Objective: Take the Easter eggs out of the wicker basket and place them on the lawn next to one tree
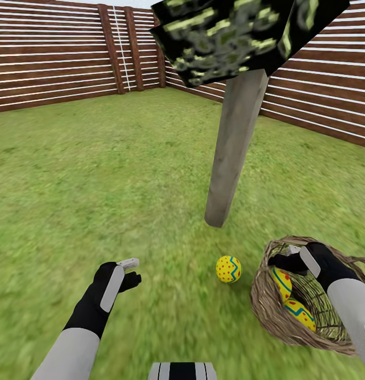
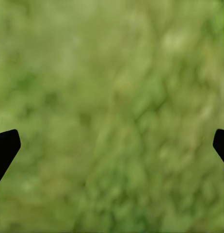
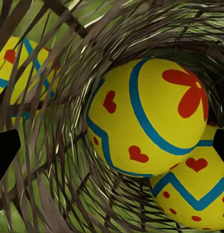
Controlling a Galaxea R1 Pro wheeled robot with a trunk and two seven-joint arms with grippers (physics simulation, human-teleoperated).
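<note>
One yellow Easter egg (image 1: 228, 269) lies on the lawn (image 1: 108, 179) just in front of the tree's pale trunk (image 1: 234, 158). To its right stands the wicker basket (image 1: 264, 301) holding two eggs (image 1: 281, 282) (image 1: 300, 314). My right gripper (image 1: 282, 259) is open and reaches in over the basket's near rim. In the right wrist view the gripper (image 3: 112, 145) points at the upper egg (image 3: 151, 111), with the second egg (image 3: 194, 196) beneath and the outside egg (image 3: 15, 73) seen through the weave (image 3: 68, 145). My left gripper (image 1: 134, 272) (image 2: 112, 145) hangs open over bare grass, left of the lone egg.
Dark blocky foliage (image 1: 240, 37) overhangs the trunk. A brown slat fence (image 1: 56, 58) rings the garden at the back and right. Open grass spreads to the left and beyond the tree.
</note>
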